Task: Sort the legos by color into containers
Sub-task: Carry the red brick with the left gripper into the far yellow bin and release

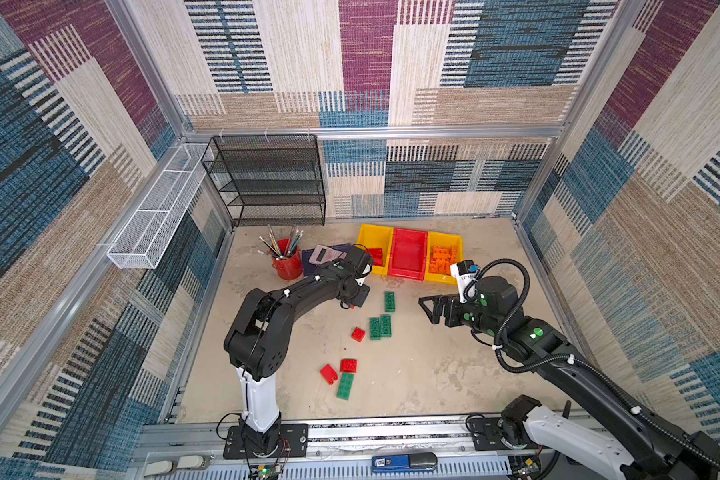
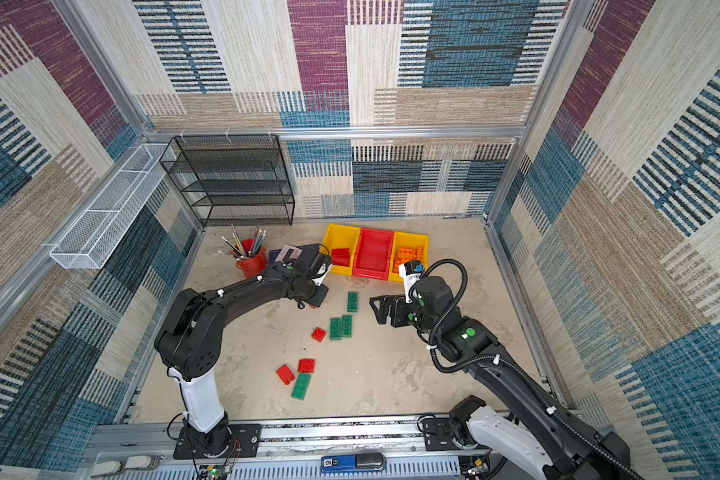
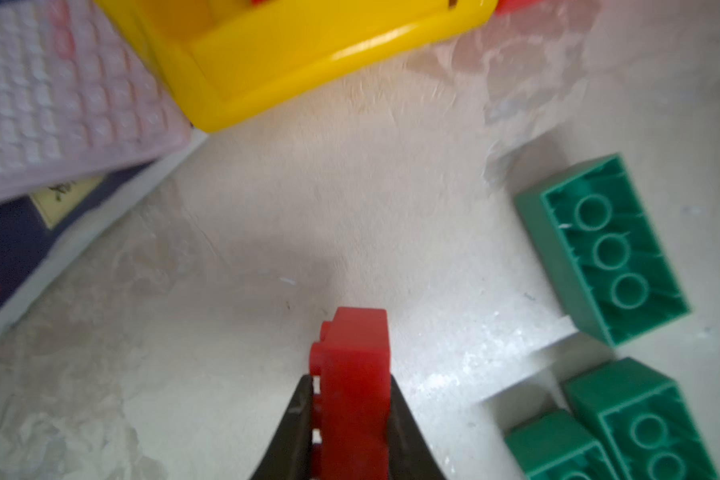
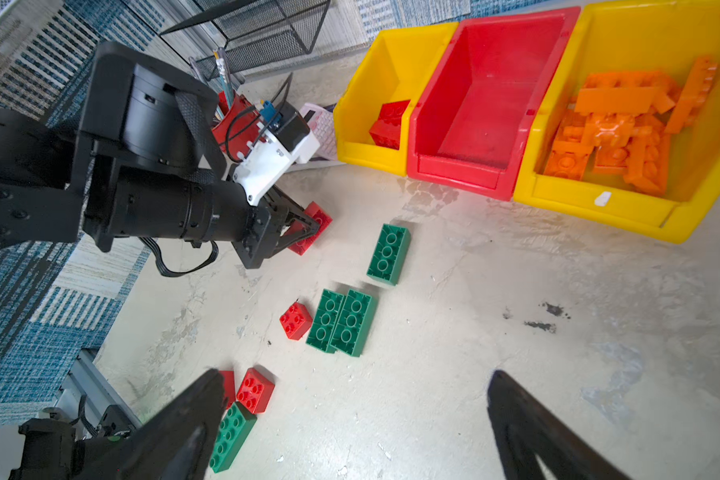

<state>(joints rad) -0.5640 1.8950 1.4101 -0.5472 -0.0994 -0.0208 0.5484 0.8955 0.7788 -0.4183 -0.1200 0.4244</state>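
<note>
Left gripper (image 4: 308,226) pinching a red brick (image 3: 354,365) front-left of the red bin (image 1: 408,255), red bricks (image 4: 389,124) in the left yellow bin (image 1: 373,239) beside it, upturned green bricks (image 1: 380,327) before it, orange bricks (image 1: 443,259) in the right yellow bin (image 1: 444,237), right gripper (image 4: 354,376) spread, empty.

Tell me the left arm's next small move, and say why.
The left hand is shut on a small red studded plastic brick, low near the tabletop. Probably best: raise it a little, toward the yellow plastic bin just ahead, which already holds red bricks.
</note>
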